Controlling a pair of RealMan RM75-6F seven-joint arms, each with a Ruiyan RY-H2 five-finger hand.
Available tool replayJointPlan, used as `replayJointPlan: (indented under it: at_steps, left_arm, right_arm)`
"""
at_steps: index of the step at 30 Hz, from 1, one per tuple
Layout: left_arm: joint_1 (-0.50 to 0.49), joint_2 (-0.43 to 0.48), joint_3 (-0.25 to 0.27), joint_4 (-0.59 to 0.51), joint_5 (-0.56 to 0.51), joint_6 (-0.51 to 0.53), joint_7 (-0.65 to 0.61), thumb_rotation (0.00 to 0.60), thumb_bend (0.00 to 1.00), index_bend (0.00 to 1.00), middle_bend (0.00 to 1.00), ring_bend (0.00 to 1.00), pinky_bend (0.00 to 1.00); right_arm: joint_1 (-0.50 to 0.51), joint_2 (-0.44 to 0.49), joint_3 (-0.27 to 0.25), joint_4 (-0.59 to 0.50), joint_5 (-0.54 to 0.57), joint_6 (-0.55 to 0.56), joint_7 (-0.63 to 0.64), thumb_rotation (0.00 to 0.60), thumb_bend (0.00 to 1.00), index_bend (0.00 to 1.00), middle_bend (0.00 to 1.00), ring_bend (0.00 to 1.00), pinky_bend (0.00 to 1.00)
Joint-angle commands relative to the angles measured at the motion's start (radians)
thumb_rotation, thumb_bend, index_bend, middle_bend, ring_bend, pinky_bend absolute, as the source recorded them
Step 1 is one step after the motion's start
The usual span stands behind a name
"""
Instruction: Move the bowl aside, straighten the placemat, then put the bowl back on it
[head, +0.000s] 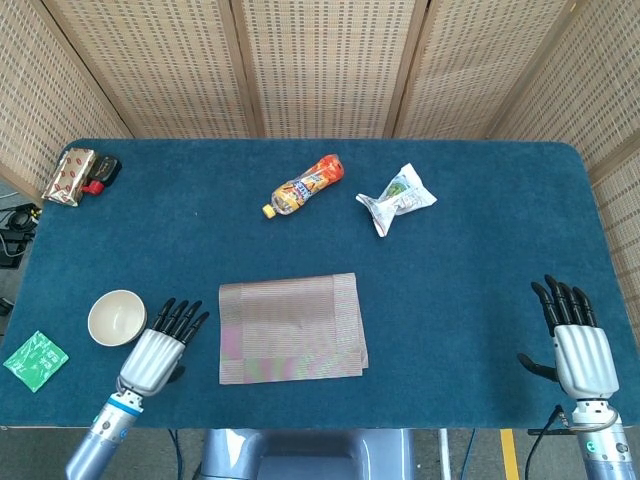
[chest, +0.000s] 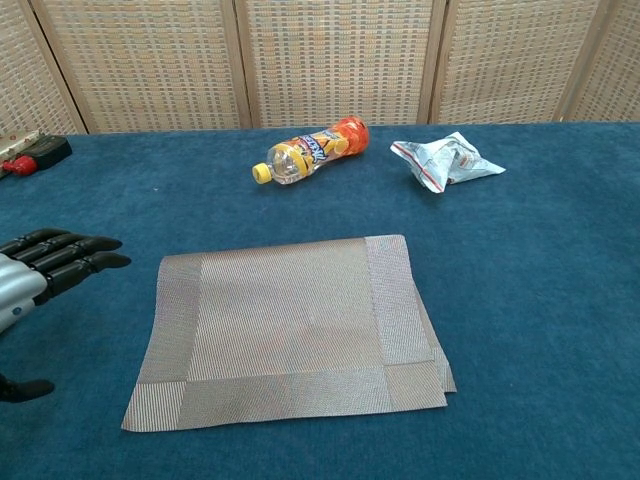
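Observation:
The white bowl (head: 117, 317) stands on the blue table at the front left, off the placemat. The grey woven placemat (head: 291, 328) lies in the middle front, its back half folded under (chest: 425, 330). Between bowl and mat my left hand (head: 160, 349) hovers, fingers straight and apart, holding nothing; its fingertips (chest: 95, 252) show in the chest view just left of the mat's edge. My right hand (head: 576, 340) hovers open at the front right corner, far from both. The chest view does not show the bowl.
An orange drink bottle (head: 304, 184) lies on its side behind the mat, with a crumpled snack bag (head: 397, 197) to its right. A snack packet and dark object (head: 78, 174) sit at the back left corner. A green packet (head: 35, 358) lies at the front left edge.

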Motion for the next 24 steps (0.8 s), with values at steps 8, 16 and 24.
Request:
replayJointPlan:
  at_steps: [8, 16, 24]
  left_arm:
    - [-0.015, -0.08, 0.023, 0.01, 0.017, -0.052, 0.084, 0.6, 0.1, 0.07, 0.0, 0.0, 0.0]
    - [-0.022, -0.116, 0.019, 0.011, 0.007, -0.073, 0.117, 0.6, 0.1, 0.09, 0.0, 0.0, 0.0]
    - [-0.023, -0.141, 0.022, 0.012, 0.012, -0.071, 0.126, 0.6, 0.13, 0.11, 0.0, 0.0, 0.0]
  right_arm:
    - [-0.001, 0.008, 0.005, -0.001, 0.006, 0.0, 0.022, 0.6, 0.15, 0.0, 0.0, 0.0, 0.0]
    - [0.0, 0.014, 0.006, 0.0, 0.004, -0.001, 0.034, 0.6, 0.15, 0.0, 0.0, 0.0, 0.0]
    - [-0.001, 0.016, 0.007, -0.001, 0.005, 0.0, 0.041, 0.6, 0.15, 0.0, 0.0, 0.0, 0.0]
